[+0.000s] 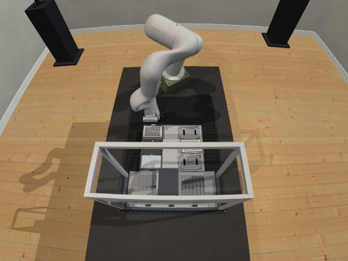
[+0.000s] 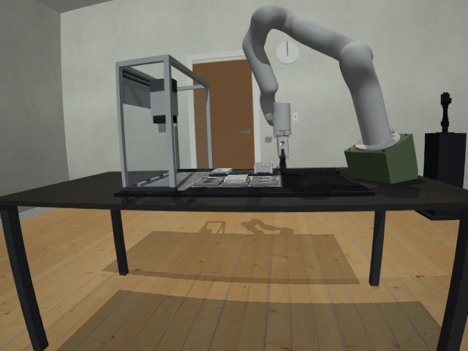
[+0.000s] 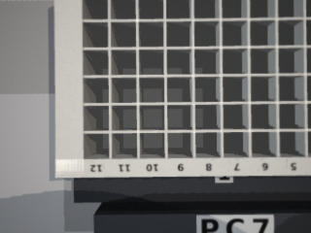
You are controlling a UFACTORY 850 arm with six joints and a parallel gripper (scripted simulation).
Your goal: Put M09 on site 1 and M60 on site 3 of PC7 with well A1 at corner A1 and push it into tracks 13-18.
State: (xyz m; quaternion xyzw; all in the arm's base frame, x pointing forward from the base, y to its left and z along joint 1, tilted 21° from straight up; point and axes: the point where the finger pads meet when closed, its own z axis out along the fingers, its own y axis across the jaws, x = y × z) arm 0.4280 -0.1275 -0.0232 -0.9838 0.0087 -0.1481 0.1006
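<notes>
The carrier PC7 (image 1: 151, 145) lies on the apron in front of the rails. Its handle end with the label PC7 (image 3: 234, 224) is nearest the arm. The deep-well block M09 (image 1: 152, 131) sits on site 1 next to the handle. It fills the wrist view (image 3: 194, 83), with column numbers along its near edge. The white plate M60 (image 1: 150, 161) lies on site 3, and site 2 between them is partly hidden by the frame bar. M06 (image 1: 191, 149) sits in the middle nest. My gripper (image 2: 282, 160) (image 1: 151, 121) is open and empty, low over the handle end.
The instrument's white frame (image 1: 168, 168) stands over the rails (image 1: 142, 184). The dark pipetting head hangs over the middle tracks. Nests S1 (image 1: 190, 131) and S3 (image 1: 190, 162) are empty. The pipetting head (image 2: 163, 104) hangs inside the frame.
</notes>
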